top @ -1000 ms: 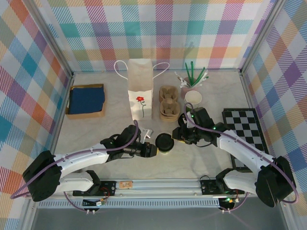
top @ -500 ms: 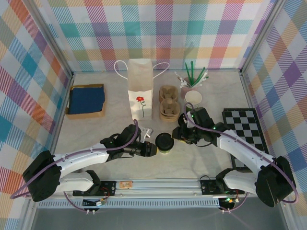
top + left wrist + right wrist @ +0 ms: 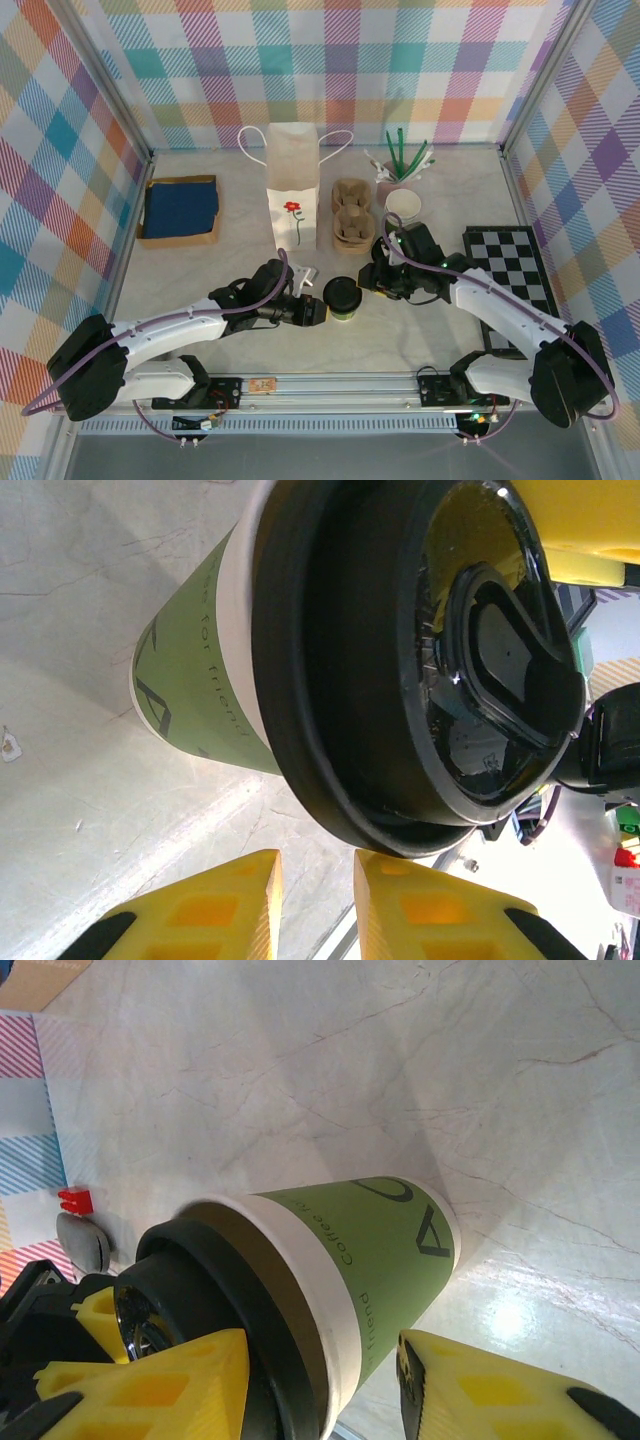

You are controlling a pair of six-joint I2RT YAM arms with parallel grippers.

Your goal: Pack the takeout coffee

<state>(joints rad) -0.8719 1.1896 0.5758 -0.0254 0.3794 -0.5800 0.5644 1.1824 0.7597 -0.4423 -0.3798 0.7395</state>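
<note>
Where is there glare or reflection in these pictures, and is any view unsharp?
Right wrist view: a bright glare patch on the table beside the takeout coffee. Left wrist view: its glossy black lid carries small highlights and reflections. Top external view: even light, sharp.

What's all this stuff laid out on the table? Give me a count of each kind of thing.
lidded green coffee cup: 1
white paper bag: 1
cardboard cup carrier: 1
stack of open cups: 1
bundle of green and white sticks: 1
checkerboard: 1
tray with blue cloth: 1
Total: 7
</note>
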